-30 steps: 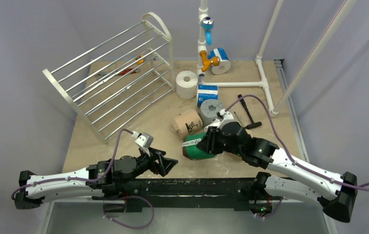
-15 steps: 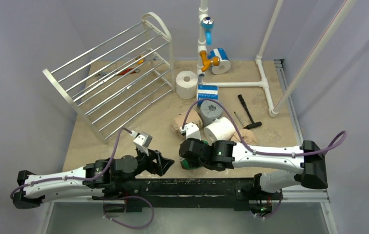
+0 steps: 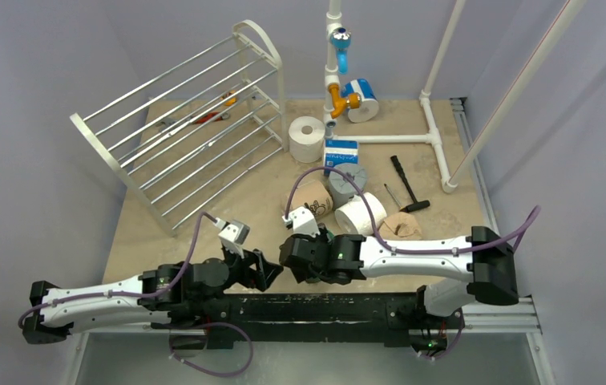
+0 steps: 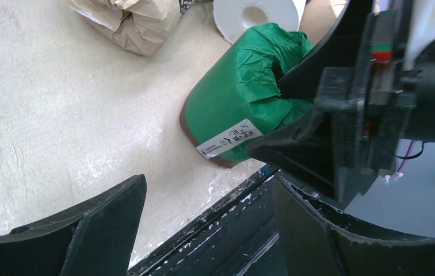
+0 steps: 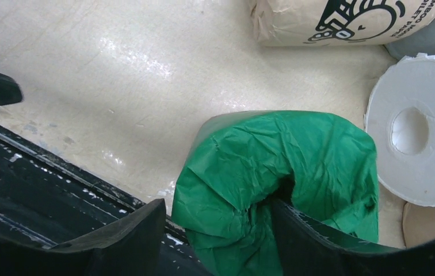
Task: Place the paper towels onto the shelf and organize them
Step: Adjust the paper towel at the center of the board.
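Note:
A green-wrapped paper towel roll (image 5: 273,155) lies at the table's near edge, also in the left wrist view (image 4: 238,98). My right gripper (image 5: 218,207) stands open astride its wall. One finger (image 5: 319,241) is in the core and the other (image 5: 123,236) is just outside, a sliver off the wrap. From above, the right gripper (image 3: 296,258) hides this roll. My left gripper (image 3: 268,269) is open and empty beside it (image 4: 209,184). More paper towels lie mid-table: tan printed (image 3: 313,199), white (image 3: 360,215), grey (image 3: 346,180). The shelf (image 3: 179,120) stands tilted at the back left.
A white pipe frame (image 3: 336,72) with blue and orange fittings rises at the back, with a white roll (image 3: 308,138) and a blue-white roll (image 3: 361,99) beside it. A black hammer (image 3: 408,184) lies right. Orange-handled tools (image 3: 216,108) lie behind the shelf. A black rail (image 3: 316,309) runs along the near edge.
The right arm swung left and toward the near edge, carrying the green roll, then its jaws spread off the roll's wall. The left arm barely moved.

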